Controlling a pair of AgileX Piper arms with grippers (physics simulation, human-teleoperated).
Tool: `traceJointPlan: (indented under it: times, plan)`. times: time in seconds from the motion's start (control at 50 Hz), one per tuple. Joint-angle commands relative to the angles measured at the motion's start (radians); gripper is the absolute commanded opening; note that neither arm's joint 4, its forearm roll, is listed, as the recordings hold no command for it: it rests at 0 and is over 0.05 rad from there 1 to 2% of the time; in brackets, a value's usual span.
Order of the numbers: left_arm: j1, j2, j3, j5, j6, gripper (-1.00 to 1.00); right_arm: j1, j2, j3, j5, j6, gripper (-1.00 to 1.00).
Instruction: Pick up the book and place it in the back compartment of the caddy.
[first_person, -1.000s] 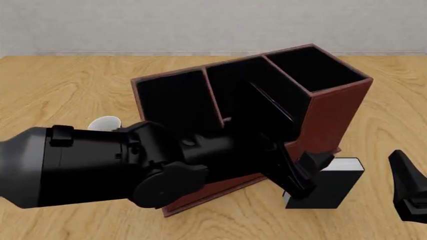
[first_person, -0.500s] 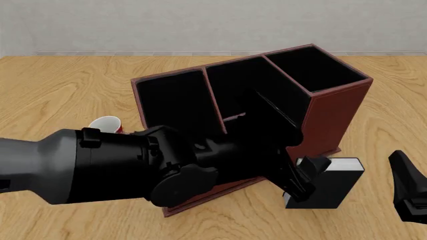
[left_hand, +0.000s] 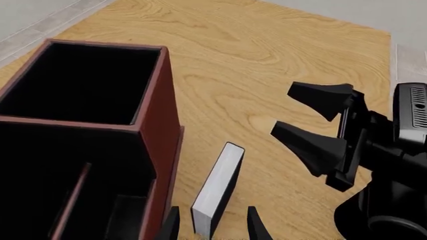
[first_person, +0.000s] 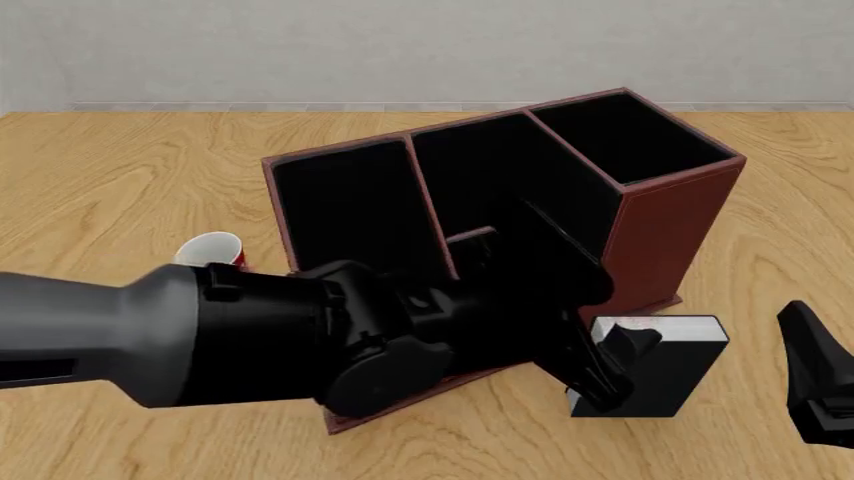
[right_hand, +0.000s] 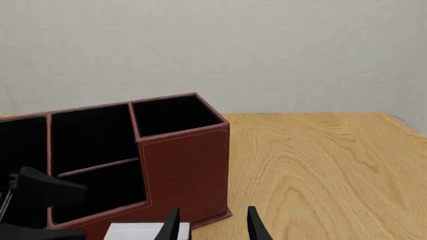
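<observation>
The black book (first_person: 661, 375) stands on its edge on the table just beside the caddy's (first_person: 674, 215) near corner, white page block up. My left gripper (first_person: 610, 362) is open and straddles the book's end. In the left wrist view the book (left_hand: 217, 187) sits between the fingertips (left_hand: 169, 229) with gaps on both sides. My right gripper (first_person: 821, 390) is open and empty, to the right of the book. The back compartment, the deeper cell behind the small low-walled one, shows in the right wrist view (right_hand: 100, 192). Its open top shows above my left arm in the front view.
A red-and-white mug (first_person: 214, 250) stands left of the caddy, partly behind my left arm. The caddy's tall square cell (first_person: 627, 135) and the long cell (first_person: 347, 200) are open at the top. The right gripper (left_hand: 313, 125) shows in the left wrist view beyond the book.
My left arm has swung further into the frame and lower, and its gripper has settled further down around the book's end. The book and the right gripper have not moved.
</observation>
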Motion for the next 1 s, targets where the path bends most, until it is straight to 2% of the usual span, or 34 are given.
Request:
traceJointPlan:
  times: [0.02,1.0]
  plan:
    - [-0.002,0.024,-0.011,0.006,-0.018,1.00,0.000,0.000,0.000,0.000,0.001,1.00]
    - [-0.009,0.119,-0.038,-0.012,-0.034,1.00,0.000,0.000,0.000,0.000,0.000,1.00]
